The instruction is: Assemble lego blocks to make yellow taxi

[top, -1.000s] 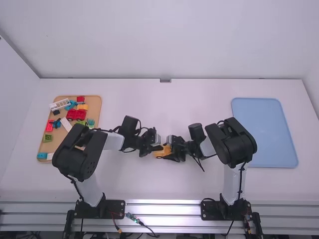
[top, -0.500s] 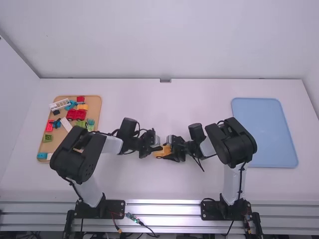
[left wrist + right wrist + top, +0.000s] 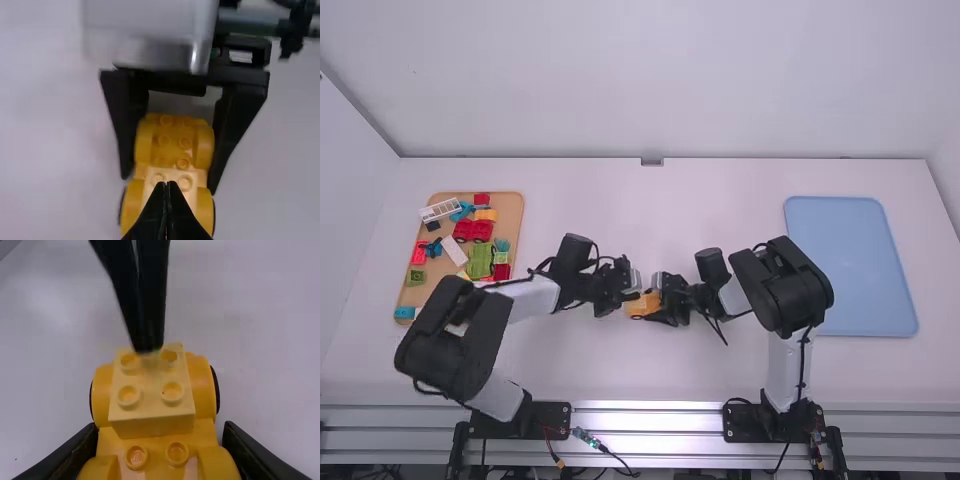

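My left gripper point(image 3: 628, 288) is over the left end of a yellow car body point(image 3: 642, 306) near the middle of the table. In the left wrist view its fingertips point(image 3: 167, 186) are pressed together, with nothing between them. They point down at the far edge of a pale yellow block point(image 3: 151, 415), which sits on the car body point(image 3: 165, 437); whether they touch it I cannot tell. My right gripper point(image 3: 665, 296) holds the car from its other end. In the right wrist view, the right gripper point(image 3: 159, 437) has one finger against each side of the body.
At the left, an orange-brown tray point(image 3: 510, 208) bears loose parts: a red vehicle base point(image 3: 472, 230), a green block point(image 3: 480, 260), a white piece point(image 3: 453, 250) and several others. A blue tray point(image 3: 850, 265) lies at the right.
The left arm's elbow has swung outward and toward the camera, uncovering green and red pieces on the parts tray. Its gripper has shifted only slightly. The right arm has hardly moved, with the car still held.
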`<action>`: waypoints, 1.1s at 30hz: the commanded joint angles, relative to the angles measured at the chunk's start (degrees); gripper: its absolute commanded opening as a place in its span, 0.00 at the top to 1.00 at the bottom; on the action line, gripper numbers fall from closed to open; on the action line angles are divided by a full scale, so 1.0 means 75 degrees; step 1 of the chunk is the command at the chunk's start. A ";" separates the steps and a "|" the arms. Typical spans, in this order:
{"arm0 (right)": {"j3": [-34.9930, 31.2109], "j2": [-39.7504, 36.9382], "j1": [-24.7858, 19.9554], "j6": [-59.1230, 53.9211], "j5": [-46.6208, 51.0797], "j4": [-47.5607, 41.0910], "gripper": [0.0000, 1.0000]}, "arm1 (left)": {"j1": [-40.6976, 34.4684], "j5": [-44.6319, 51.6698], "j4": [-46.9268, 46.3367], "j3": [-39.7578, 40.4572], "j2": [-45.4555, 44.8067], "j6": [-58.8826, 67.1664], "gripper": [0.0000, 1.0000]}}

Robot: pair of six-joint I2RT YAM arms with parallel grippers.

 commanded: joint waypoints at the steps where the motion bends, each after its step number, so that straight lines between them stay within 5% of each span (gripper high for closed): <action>1: 0.0064 0.0127 -0.0026 0.0073 -0.0047 -0.0009 0.47 | -0.0035 -0.0157 -0.0181 0.0391 -0.0729 -0.0040 0.98; 4: 0.0064 0.0127 -0.0026 0.0076 -0.0044 -0.0009 0.46 | 0.0061 -0.0912 -0.0361 0.0670 -0.1445 -0.0830 0.98; 6: 0.0064 0.0127 -0.0029 0.0073 -0.0041 -0.0012 0.44 | 0.0152 -0.1507 -0.0495 0.0787 -0.1711 -0.1270 0.88; 9: 0.0070 0.0127 -0.0026 0.0306 -0.0041 -0.0006 0.31 | 0.0370 -0.2302 -0.0676 0.0880 -0.2095 -0.1906 0.16; 10: 0.0079 0.0127 -0.0026 0.0376 -0.0035 -0.0012 0.25 | 0.0431 -0.2489 -0.0653 0.0880 -0.2171 -0.2092 0.01; 13: 0.0102 0.0127 -0.0026 0.0533 0.0099 -0.0073 0.11 | 0.0723 -0.2888 -0.0641 0.0880 -0.2439 -0.2663 0.01; 19: 0.0280 -0.0071 -0.0140 0.0504 0.0662 -0.0991 0.00 | 0.1413 -0.2873 -0.0656 0.0880 -0.2681 -0.3517 0.01; 28: 0.0746 -0.1755 -0.0303 -0.0621 0.2769 -0.5045 0.01 | 0.2958 -0.2605 -0.2177 0.1483 -0.2538 -0.4418 0.01; 33: 0.1026 -0.2382 -0.0099 -0.0271 0.4718 -0.6315 0.01 | 0.3456 -0.4097 -0.3596 0.2413 -0.2288 -0.5560 0.01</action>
